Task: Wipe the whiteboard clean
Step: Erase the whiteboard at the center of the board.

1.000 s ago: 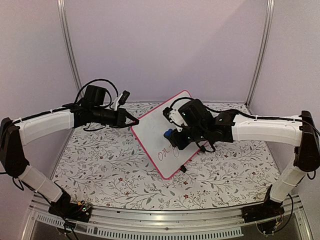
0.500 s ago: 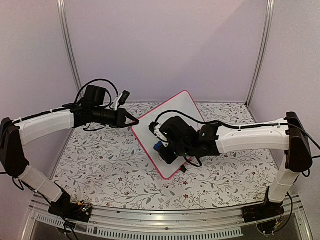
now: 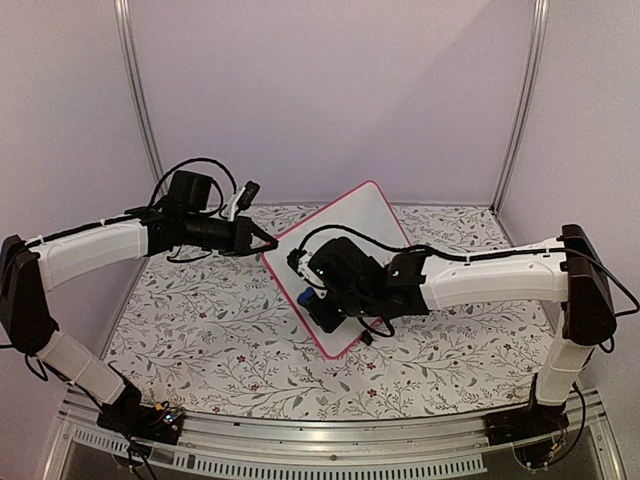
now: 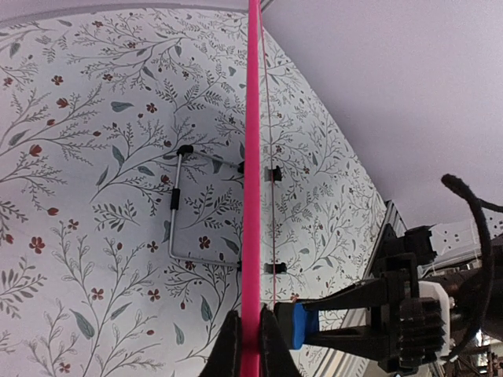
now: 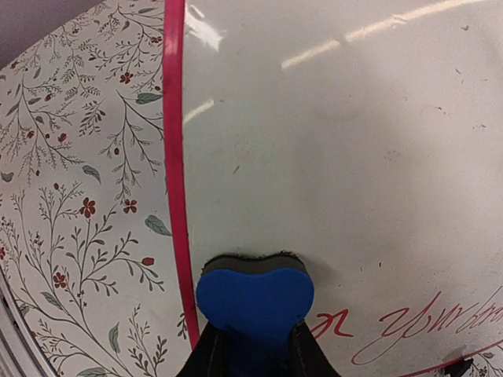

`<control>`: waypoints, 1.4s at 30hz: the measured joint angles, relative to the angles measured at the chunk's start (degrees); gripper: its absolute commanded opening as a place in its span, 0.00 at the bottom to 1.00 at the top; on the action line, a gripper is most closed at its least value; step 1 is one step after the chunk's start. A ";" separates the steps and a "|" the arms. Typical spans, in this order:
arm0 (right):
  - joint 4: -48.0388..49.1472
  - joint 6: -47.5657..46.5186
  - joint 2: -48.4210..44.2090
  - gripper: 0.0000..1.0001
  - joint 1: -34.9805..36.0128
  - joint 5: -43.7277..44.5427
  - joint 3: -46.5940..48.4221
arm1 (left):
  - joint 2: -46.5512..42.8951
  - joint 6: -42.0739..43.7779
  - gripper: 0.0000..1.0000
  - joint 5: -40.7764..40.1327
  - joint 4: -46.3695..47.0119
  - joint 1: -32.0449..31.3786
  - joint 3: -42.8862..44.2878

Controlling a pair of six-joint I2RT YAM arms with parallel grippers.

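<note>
Whiteboard (image 3: 350, 222), one, pink-framed, tilted, left gripper (image 3: 268, 243) pinching its edge, right gripper (image 5: 253, 349) clamping one blue eraser (image 5: 254, 294) against its face, one line of red writing (image 5: 409, 318) beside the eraser

The whiteboard (image 5: 338, 141) has a smooth, glossy face streaked with reflected light and a shiny pink plastic frame. The eraser (image 5: 253, 302) on it looks like matt blue foam edged with dark felt. Behind the whiteboard stands a bare-metal wire stand (image 4: 174, 206). The counter (image 4: 78, 157) has a matt floral cover.
</note>
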 measured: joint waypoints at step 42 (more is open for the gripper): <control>-1.44 7.61 -2.10 0.00 0.74 -2.64 -10.25 | 0.00 0.63 0.00 0.02 0.17 0.04 -0.13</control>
